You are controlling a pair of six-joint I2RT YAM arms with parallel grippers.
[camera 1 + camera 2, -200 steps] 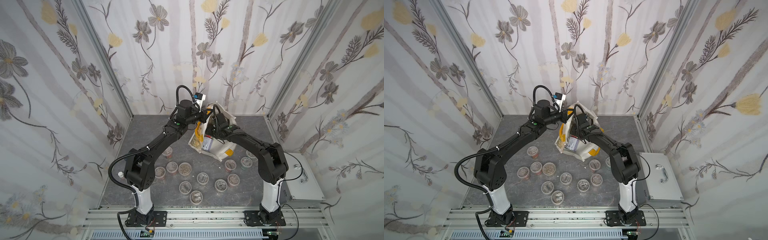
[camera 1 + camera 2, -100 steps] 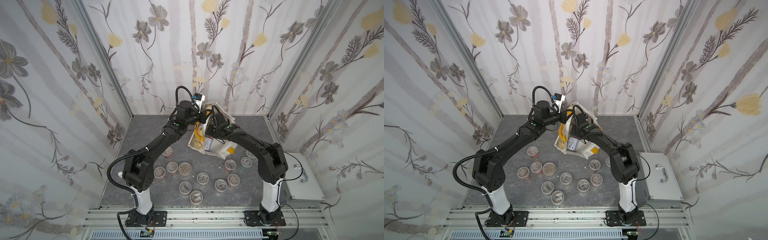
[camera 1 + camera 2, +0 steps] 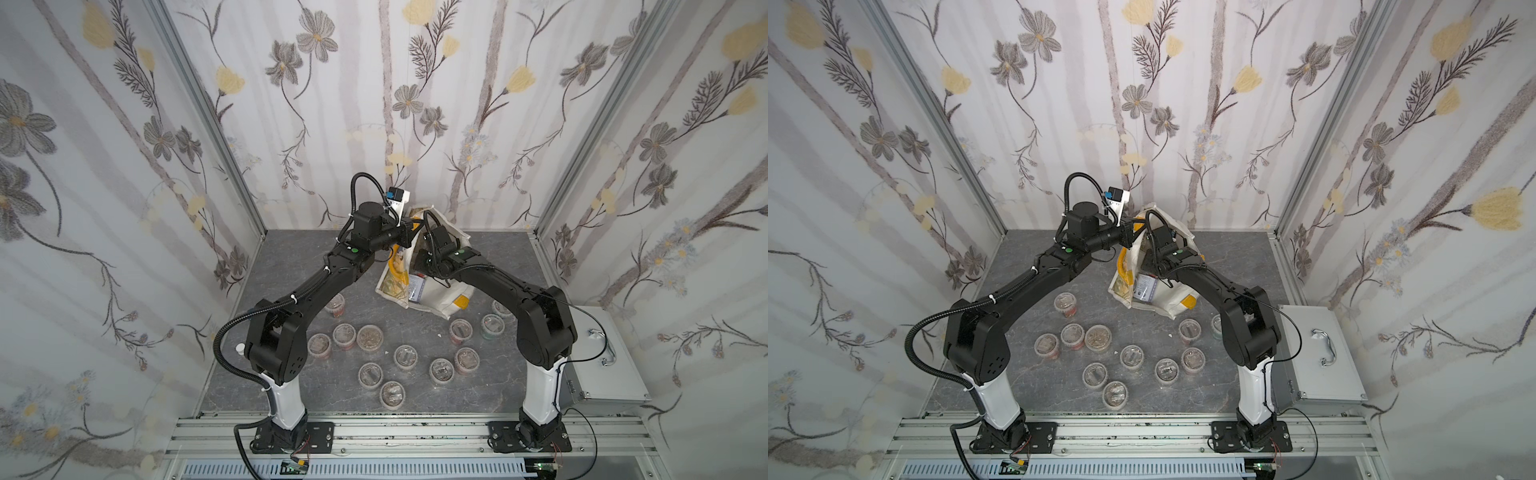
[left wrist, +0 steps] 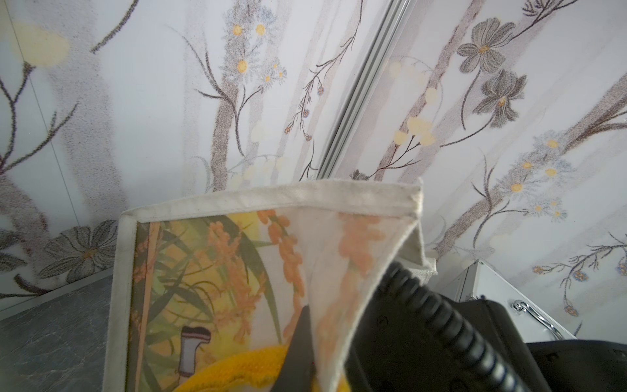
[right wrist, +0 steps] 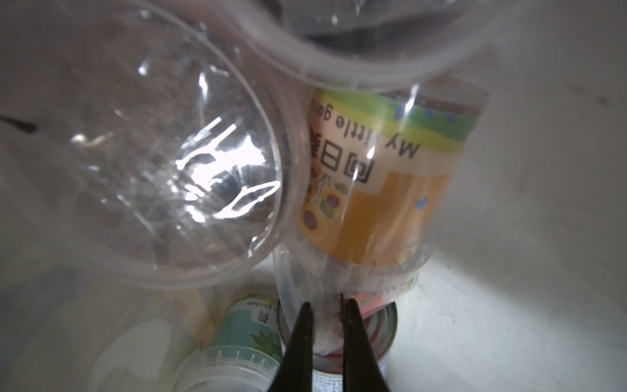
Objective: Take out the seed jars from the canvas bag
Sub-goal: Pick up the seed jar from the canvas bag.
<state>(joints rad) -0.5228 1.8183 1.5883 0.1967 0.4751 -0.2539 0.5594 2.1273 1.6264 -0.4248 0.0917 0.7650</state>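
At the left, the left gripper (image 3: 410, 236) was clamped on the rim of the cream-white canvas bag with yellow handles (image 3: 440, 297), holding that edge raised above the grey marbled tabletop (image 3: 332, 401). About a dozen small round clear plastic seed jars (image 3: 368, 337) stood scattered on the table in front of the bag. Inside the bag, the right gripper (image 5: 329, 322) was nearly closed, its black fingers (image 5: 305, 342) pinching the clear plastic edge of one seed jar, just below an orange-banded jar (image 5: 383, 183) lying among others. A silver metal case (image 3: 598, 374) sat far right.
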